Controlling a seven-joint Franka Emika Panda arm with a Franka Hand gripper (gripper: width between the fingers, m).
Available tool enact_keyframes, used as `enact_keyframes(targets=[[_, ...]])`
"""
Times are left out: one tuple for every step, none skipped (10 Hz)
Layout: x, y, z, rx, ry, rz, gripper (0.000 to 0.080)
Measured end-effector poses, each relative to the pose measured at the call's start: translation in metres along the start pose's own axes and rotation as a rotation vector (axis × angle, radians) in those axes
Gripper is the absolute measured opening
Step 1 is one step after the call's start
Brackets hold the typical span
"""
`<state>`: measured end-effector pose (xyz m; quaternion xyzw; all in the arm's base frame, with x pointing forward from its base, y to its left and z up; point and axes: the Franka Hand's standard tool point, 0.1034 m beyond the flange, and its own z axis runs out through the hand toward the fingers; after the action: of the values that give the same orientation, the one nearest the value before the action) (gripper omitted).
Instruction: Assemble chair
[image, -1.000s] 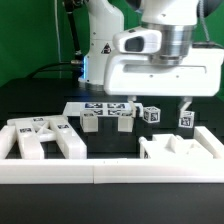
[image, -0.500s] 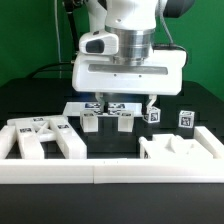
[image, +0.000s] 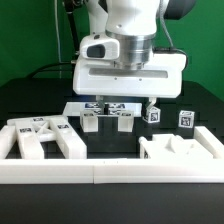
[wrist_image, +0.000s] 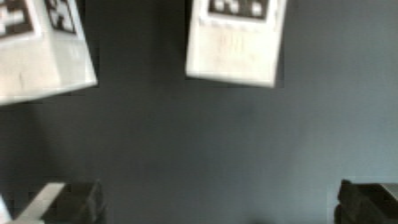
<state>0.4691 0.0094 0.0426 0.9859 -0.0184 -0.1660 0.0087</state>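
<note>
Fingers (wrist_image: 71, 202) are spread wide with nothing between them. In the wrist view I see only bare dark table (wrist_image: 214, 140) in the gap. The gripper (image: 125, 102) hangs above the marker board (image: 75, 108), one tip over the middle of its tag row and the other just past its end on the exterior view's right. I cannot tell from the exterior view whether either tip touches the board. It holds nothing.

The chair lies in loose white tagged parts around the marker board. The first post (image: 90, 122) and the second post (image: 125, 121) stand just in front of the board, on its camera side. The third post (image: 152, 115) sits just past the board's end on the exterior view's right, close under the finger on that side. The fourth post (image: 185, 118) is farther out the same way, well apart from the board. The slab parts (image: 45, 137) lie in front of the board toward the exterior view's left, and the notched panel (image: 180, 150) lies in front toward the right. Both are beside the border rail (image: 110, 172).

In the wrist view two tagged white pieces (wrist_image: 237, 45) lie ahead of the tips, apart from them. I cannot tell which parts they are.
</note>
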Motion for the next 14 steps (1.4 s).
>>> enact_keyframes(targets=[[0.003, -0.001, 0.000, -0.003, -0.053, -0.002, 0.0649], [0.002, -0.002, 0.002, -0.005, -0.107, -0.006, 0.0649], [-0.001, -0.003, 0.002, -0.009, -0.189, -0.008, 0.0649], [0.002, -0.003, 0.003, -0.012, -0.228, -0.008, 0.0649], [-0.004, -0.002, 0.005, -0.016, -0.316, -0.006, 0.0649], [-0.005, -0.002, 0.008, -0.020, -0.402, -0.005, 0.0649], [-0.003, -0.002, 0.009, -0.023, -0.430, -0.005, 0.0649], [-0.012, -0.002, 0.010, -0.026, -0.512, -0.003, 0.0649], [-0.011, -0.002, 0.016, -0.032, -0.576, -0.002, 0.0649], [-0.008, -0.003, 0.020, -0.035, -0.592, -0.005, 0.0649], [-0.006, -0.004, 0.021, -0.036, -0.579, -0.007, 0.0649], [-0.006, -0.005, 0.024, -0.037, -0.578, -0.009, 0.0649], [-0.007, -0.005, 0.029, -0.038, -0.586, -0.008, 0.0649], [-0.008, -0.005, 0.032, -0.039, -0.586, -0.009, 0.0649]])
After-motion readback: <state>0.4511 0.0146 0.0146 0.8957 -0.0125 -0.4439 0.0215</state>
